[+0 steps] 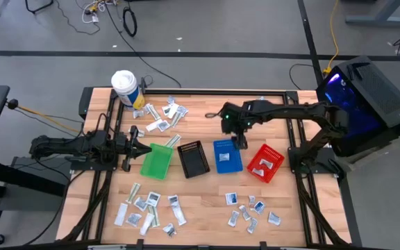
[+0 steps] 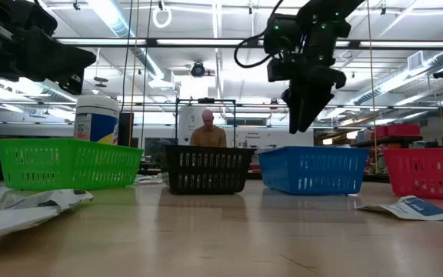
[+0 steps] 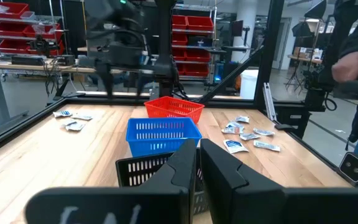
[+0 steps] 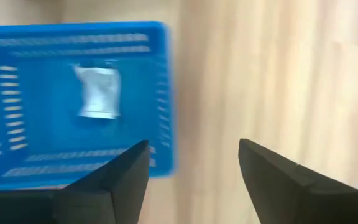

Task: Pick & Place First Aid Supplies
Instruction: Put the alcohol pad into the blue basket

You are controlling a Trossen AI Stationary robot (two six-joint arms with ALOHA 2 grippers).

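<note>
Below right pincer (image 4: 191,171), fingers apart: white sachet (image 4: 99,91) inside blue bin (image 4: 17,134).

Right claw (image 4: 191,171) open, empty; left claw (image 3: 199,163) shut.

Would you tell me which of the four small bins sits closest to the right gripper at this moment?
The blue bin. The right gripper, its jaws open, hangs over that bin's edge, while the red bin, black bin and green bin lie farther off.
</note>
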